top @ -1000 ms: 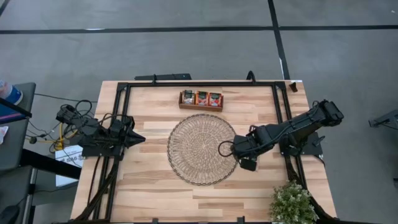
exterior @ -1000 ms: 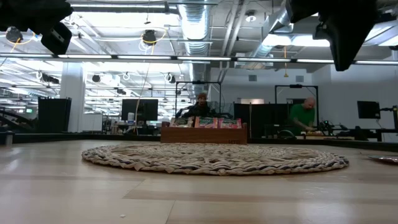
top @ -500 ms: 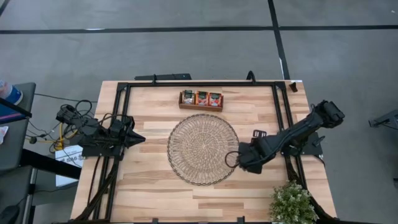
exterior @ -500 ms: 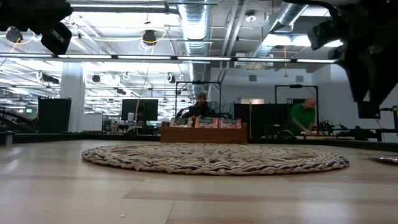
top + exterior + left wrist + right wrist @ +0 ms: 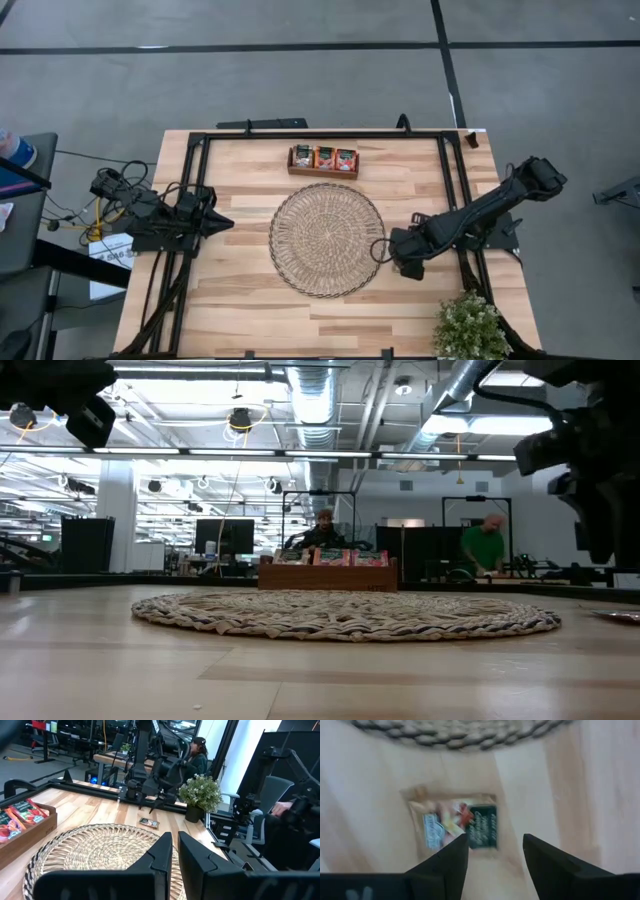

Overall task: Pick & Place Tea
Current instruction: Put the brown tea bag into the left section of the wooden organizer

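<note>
The left hand (image 5: 228,223) waited over the tabletop's (image 5: 240,300) left side, its fingers (image 5: 162,851) pressed together on nothing. The woven mat (image 5: 326,239) lay at the middle, with the wooden tray (image 5: 323,160) of tea sachets (image 5: 324,157) beyond it. Just off the mat's right edge, the right hand (image 5: 410,246) hung with fingers (image 5: 451,857) spread above one beige, green-topped sachet (image 5: 455,826) lying flat on the bare wood.

Grey concrete floor (image 5: 300,80) with dark seam lines; open workshop behind, exposed ceiling ducts (image 5: 315,400), strip lights (image 5: 250,453), monitors, two people at desks.
</note>
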Available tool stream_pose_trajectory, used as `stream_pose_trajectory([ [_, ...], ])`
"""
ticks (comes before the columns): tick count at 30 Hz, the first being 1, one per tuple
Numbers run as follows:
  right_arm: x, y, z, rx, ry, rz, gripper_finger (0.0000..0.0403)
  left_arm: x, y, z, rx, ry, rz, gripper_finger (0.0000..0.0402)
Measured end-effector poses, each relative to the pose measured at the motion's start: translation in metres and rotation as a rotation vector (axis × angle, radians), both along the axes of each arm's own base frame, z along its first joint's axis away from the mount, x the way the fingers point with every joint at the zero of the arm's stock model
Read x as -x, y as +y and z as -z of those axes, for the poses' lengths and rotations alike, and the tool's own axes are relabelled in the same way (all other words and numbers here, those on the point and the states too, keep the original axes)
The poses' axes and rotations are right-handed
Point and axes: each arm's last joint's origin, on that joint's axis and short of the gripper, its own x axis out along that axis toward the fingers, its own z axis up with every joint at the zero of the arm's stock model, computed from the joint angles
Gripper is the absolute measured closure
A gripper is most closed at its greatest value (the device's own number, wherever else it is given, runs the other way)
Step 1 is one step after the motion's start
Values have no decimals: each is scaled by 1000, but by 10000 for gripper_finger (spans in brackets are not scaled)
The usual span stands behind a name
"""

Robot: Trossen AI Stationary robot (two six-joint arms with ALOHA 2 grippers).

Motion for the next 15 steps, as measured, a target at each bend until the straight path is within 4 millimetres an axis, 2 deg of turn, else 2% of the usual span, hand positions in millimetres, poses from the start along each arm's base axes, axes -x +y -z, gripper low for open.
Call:
stream_pose_trajectory([
  [5, 3, -5, 6, -77, -54, 16, 215, 0, 0, 0, 3, 1, 0, 380],
  [15, 8, -20, 27, -116, -14, 20, 216, 0, 0, 0, 22, 2, -5, 380],
])
